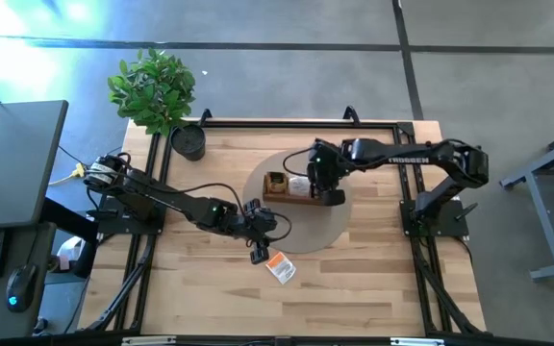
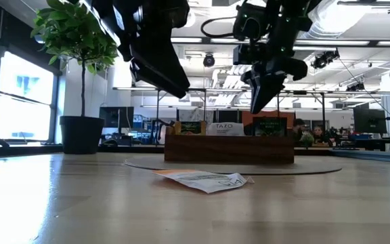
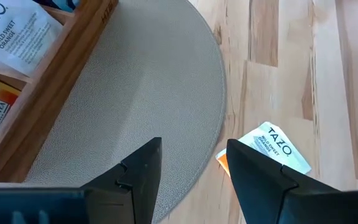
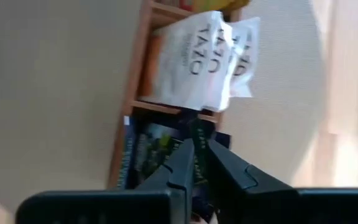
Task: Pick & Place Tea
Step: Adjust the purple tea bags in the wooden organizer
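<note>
Right end effector (image 4: 199, 163), nearly closed, pinches a dark tea packet (image 4: 197, 140) above the wooden tray (image 1: 289, 191). Left end effector (image 3: 191, 168) gapes empty near a white-and-orange packet (image 3: 271, 147) on the bench (image 1: 373, 279).

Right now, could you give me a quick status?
Right gripper pinching a dark packet over the tray. Left gripper open above mat. White-and-orange packet on table.

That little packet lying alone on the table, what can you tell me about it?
The loose tea packet is a small flat paper square, white with an orange edge, printed "TAZO Wild Sweet Orange". It lies slightly crumpled on the bare wooden table, just off the round grey mat, apart from the tray. Nothing grips it; the left gripper hangs open above.
</note>
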You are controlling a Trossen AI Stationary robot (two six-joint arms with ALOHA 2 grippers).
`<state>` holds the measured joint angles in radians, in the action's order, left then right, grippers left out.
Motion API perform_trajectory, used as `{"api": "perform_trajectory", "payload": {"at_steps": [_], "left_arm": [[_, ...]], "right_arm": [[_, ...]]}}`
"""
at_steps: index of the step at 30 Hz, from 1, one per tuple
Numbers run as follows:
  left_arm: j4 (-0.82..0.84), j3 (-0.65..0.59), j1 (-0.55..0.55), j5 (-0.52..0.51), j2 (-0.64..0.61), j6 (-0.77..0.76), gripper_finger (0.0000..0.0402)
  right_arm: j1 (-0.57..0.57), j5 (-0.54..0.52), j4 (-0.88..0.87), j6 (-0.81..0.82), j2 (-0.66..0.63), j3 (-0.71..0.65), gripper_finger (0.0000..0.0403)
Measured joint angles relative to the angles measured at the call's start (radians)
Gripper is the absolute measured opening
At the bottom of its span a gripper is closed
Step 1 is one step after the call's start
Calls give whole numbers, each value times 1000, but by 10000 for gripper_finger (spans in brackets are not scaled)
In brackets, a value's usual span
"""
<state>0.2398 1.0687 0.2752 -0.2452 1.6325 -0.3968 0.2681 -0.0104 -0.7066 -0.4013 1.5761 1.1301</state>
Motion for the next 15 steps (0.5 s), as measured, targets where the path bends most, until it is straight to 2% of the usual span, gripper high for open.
{"api": "perform_trajectory", "payload": {"at_steps": [2, 7, 12, 15], "left_arm": [[3, 0, 0, 0, 0, 0, 179], [3, 0, 0, 0, 0, 0, 179], [3, 0, 0, 0, 0, 0, 179], [2, 0, 0, 0, 0, 0, 179]], "right_arm": [[15, 38, 0, -1, 0, 0, 48], [27, 40, 1, -22, 0, 0, 84], [28, -19, -8, -22, 1, 0, 111], [40, -11, -14, -10, 10, 0, 118]]}}
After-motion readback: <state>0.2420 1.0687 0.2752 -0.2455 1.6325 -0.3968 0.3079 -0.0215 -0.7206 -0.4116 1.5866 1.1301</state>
